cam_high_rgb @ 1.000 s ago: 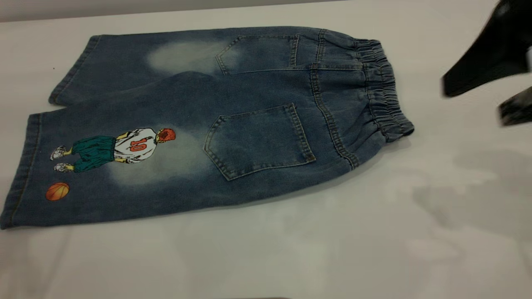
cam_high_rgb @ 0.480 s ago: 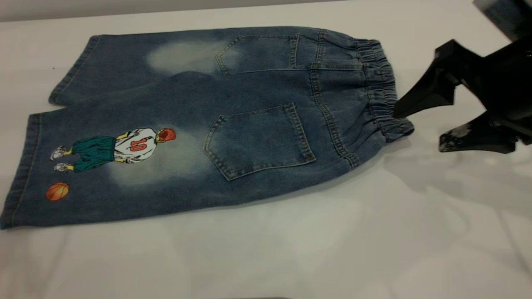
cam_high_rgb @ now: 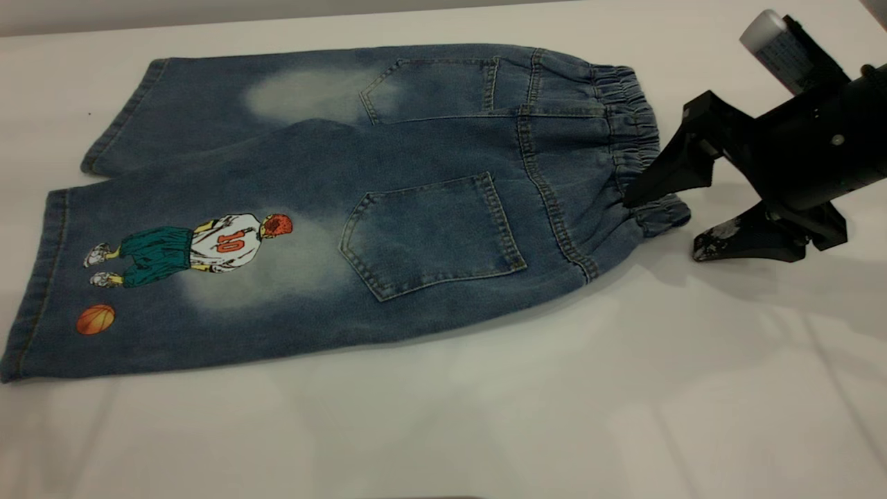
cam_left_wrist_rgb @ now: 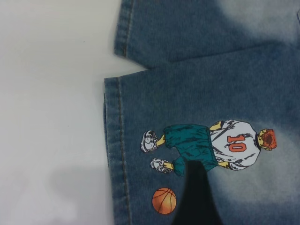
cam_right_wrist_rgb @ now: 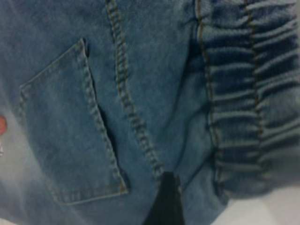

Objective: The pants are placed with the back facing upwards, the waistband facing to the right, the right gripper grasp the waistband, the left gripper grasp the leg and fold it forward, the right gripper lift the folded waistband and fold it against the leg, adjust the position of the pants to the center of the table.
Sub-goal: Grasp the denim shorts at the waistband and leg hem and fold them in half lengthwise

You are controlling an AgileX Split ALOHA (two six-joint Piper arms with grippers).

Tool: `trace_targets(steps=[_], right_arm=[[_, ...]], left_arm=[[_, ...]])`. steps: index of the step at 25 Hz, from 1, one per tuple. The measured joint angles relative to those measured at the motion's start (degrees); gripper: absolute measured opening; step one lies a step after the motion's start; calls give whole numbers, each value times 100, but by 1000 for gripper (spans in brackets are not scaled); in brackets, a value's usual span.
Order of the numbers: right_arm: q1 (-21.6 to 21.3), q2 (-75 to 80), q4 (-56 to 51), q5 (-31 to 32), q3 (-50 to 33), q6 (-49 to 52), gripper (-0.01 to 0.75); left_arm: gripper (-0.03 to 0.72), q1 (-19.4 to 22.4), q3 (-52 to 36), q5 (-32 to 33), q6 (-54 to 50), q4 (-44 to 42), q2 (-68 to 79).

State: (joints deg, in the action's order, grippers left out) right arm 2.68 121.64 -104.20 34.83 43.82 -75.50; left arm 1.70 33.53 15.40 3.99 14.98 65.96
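Observation:
The pants (cam_high_rgb: 388, 208) lie flat on the table (cam_high_rgb: 485, 416), back up, with the waistband (cam_high_rgb: 637, 138) to the right. The printed leg (cam_high_rgb: 173, 277) is the near one, and its hem points left. My right gripper (cam_high_rgb: 662, 227) is open at the waistband's near corner. Its upper jaw hangs over the elastic and its lower jaw rests on the table beside the corner. In the right wrist view one black finger (cam_right_wrist_rgb: 165, 201) hovers over the seam next to the gathered waistband (cam_right_wrist_rgb: 248, 103). My left gripper (cam_left_wrist_rgb: 232, 192) is open above the leg (cam_left_wrist_rgb: 197, 93), with one finger (cam_left_wrist_rgb: 197, 197) over the print; it is out of the exterior view.
The plain far leg (cam_high_rgb: 208, 97) lies behind the printed one. White tabletop surrounds the pants, widest in front and to the right. A grey wall strip (cam_high_rgb: 208, 14) runs along the back.
My right gripper has come in from the right edge, moving left and down, until its open jaws reach the near corner of the waistband. The pants have not moved.

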Motion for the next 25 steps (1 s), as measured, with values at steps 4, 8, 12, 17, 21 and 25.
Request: trace_targets(steps=[4, 8, 12, 17, 21, 25], right_arm=[[0, 156, -11, 60, 188, -24, 588], [0, 227, -23, 94, 335, -18, 585], [0, 237, -23, 48, 348, 28, 524], [0, 276, 4, 4, 348, 69, 250], [0, 276, 101, 168, 348, 69, 48], [0, 276, 137, 291, 354, 64, 34]], left_arm=[[485, 0, 0, 0, 0, 0, 0], [485, 0, 0, -2, 0, 0, 0], [485, 0, 0, -7, 0, 0, 0], [485, 0, 0, -2, 0, 0, 0], [485, 0, 0, 146, 0, 0, 0], [485, 0, 0, 788, 0, -99, 154]])
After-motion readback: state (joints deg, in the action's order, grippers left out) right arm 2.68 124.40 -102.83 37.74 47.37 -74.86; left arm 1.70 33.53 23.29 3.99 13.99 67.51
